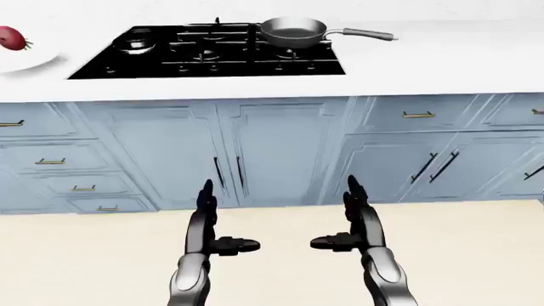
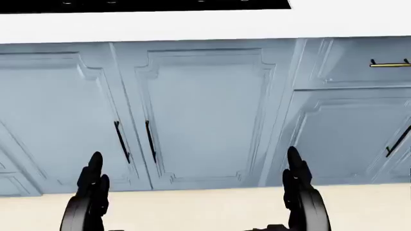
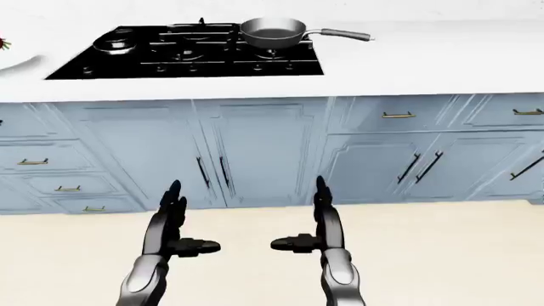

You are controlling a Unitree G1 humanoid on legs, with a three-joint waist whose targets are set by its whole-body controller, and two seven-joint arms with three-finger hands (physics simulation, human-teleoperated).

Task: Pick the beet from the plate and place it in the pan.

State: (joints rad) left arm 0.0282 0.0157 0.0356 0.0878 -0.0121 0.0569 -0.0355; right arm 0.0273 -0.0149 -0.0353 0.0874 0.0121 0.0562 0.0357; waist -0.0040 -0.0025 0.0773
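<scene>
A red beet (image 1: 11, 38) lies on a white plate (image 1: 38, 60) at the far left of the white counter in the left-eye view. A grey pan (image 1: 293, 30) with a long handle sits on the top right burner of the black stove (image 1: 212, 54). Both my hands hang low over the floor, well short of the counter. My left hand (image 1: 217, 220) is open with fingers upright and thumb pointing inward. My right hand (image 1: 344, 217) mirrors it, open and holding nothing.
Blue cabinet doors (image 1: 255, 153) and drawers with brass handles run below the counter. Nothing stands on the stove's left burner. Beige floor (image 1: 476, 255) lies between me and the cabinets.
</scene>
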